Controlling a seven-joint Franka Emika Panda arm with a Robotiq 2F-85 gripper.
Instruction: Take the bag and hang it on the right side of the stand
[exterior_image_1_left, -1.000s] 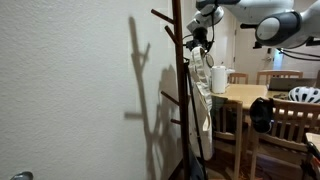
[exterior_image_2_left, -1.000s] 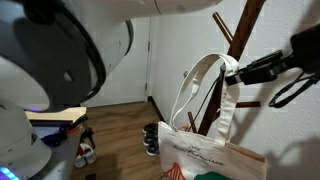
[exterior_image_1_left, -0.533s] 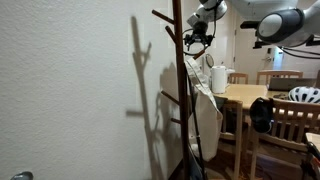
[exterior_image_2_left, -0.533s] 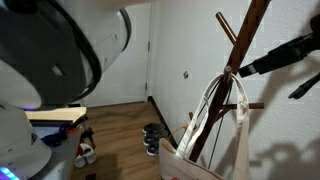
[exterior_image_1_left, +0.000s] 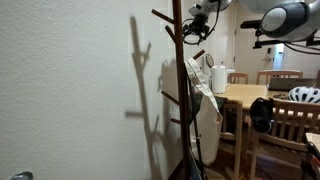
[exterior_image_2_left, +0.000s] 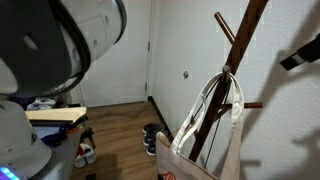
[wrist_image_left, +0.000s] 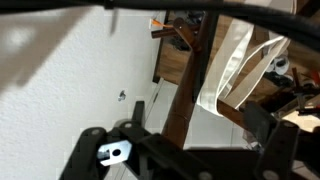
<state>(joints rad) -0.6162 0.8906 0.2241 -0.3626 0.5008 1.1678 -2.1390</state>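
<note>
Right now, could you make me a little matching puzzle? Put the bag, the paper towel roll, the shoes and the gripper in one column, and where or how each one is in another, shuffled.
Things:
1. bag
2. white paper towel roll
3. shoes
4. gripper

Places or states:
A. on the floor near the wall
B. open, holding nothing, up near the top of the stand
C. hanging by its handles from a peg of the coat stand
D. standing on the wooden table

Pairs: 1-C, 2-D, 3-A, 4-B
</note>
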